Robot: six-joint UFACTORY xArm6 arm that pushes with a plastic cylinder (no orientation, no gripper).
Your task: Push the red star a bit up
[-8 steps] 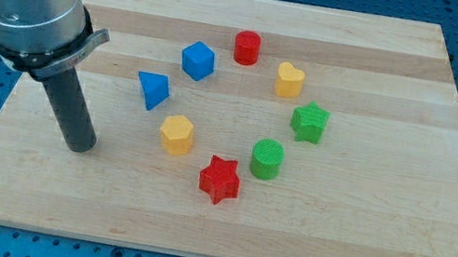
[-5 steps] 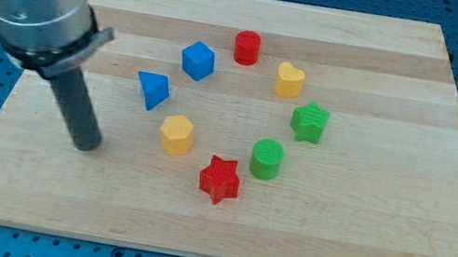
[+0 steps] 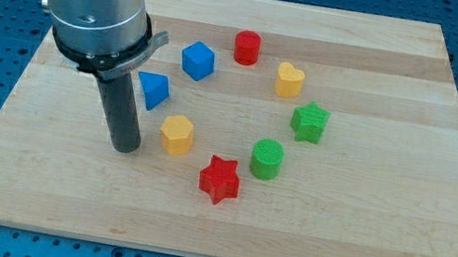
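Wooden board (image 3: pixel 439 222) on a blue perforated bench | red star (image 3: pixel 219 180) near board's bottom middle, untouched | my tip (image 3: pixel 124 147) bare, holding nothing, just left of yellow block (image 3: pixel 177 134) | star lies right and slightly below tip; tip must get beneath it to push up

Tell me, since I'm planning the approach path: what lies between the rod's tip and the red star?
In the camera view, my tip is left of the red star. The yellow block sits just above that line; otherwise bare board.
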